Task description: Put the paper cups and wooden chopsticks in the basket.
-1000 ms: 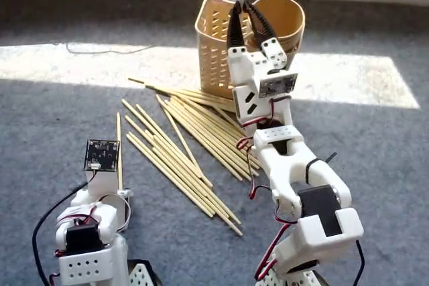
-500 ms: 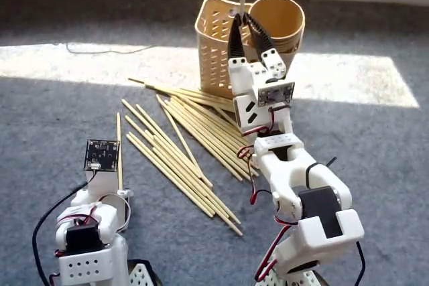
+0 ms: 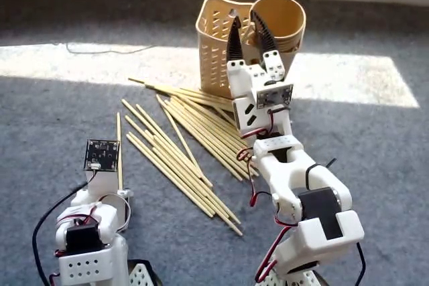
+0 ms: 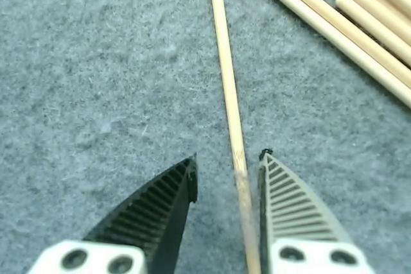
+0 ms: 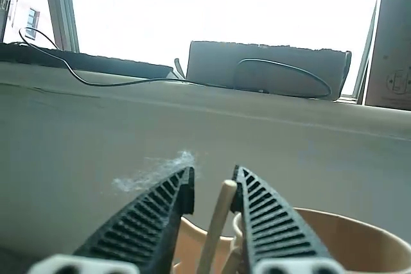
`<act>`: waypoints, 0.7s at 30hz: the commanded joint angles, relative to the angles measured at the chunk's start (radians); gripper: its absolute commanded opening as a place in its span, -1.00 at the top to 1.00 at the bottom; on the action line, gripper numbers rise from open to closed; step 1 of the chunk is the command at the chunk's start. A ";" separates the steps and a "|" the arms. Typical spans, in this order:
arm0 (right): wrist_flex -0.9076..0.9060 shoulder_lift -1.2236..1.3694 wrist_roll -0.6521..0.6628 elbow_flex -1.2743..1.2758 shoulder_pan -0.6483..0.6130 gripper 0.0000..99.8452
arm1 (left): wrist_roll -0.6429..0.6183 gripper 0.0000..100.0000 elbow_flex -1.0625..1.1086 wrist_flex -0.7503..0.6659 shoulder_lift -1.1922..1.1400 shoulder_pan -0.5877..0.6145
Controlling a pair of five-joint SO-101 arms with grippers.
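The fingers of the right gripper (image 5: 212, 171) are parted and nothing is clamped. A thin pale wooden chopstick (image 5: 218, 216) is seen standing loose between them, close to one finger. This gripper is poised over the cream slotted plastic basket (image 3: 214, 51), which is set by the far edge of the grey carpet (image 3: 375, 165). A tan paper cup (image 3: 285, 18) is pressed against the basket; whether it is inside cannot be told.

The left gripper (image 4: 228, 157) is also partly open, low over the carpet near its front left corner. A single wooden chopstick (image 4: 228, 94) is straddled but not gripped. A pile of wooden chopsticks (image 3: 188, 145) is spread mid-carpet.
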State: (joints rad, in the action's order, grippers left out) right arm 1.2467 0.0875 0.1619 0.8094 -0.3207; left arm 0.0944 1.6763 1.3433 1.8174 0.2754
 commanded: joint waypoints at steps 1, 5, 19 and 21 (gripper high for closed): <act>0.019 -0.028 0.008 0.002 -0.012 0.78 | -0.006 0.68 0.021 0.005 0.007 0.015; 0.015 -0.122 0.006 0.045 -0.013 0.79 | -0.006 0.68 0.021 0.005 0.007 0.077; -0.337 -0.694 -0.049 0.274 -0.056 0.94 | -0.006 0.68 0.021 0.005 0.007 0.107; -0.490 -0.814 -0.152 0.275 -0.051 0.94 | -0.006 0.68 0.021 0.005 0.007 0.105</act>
State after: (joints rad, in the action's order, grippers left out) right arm 0.9551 -0.5432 0.1128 1.0871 -0.3698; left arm 0.0944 1.6763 1.3433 1.8174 0.3751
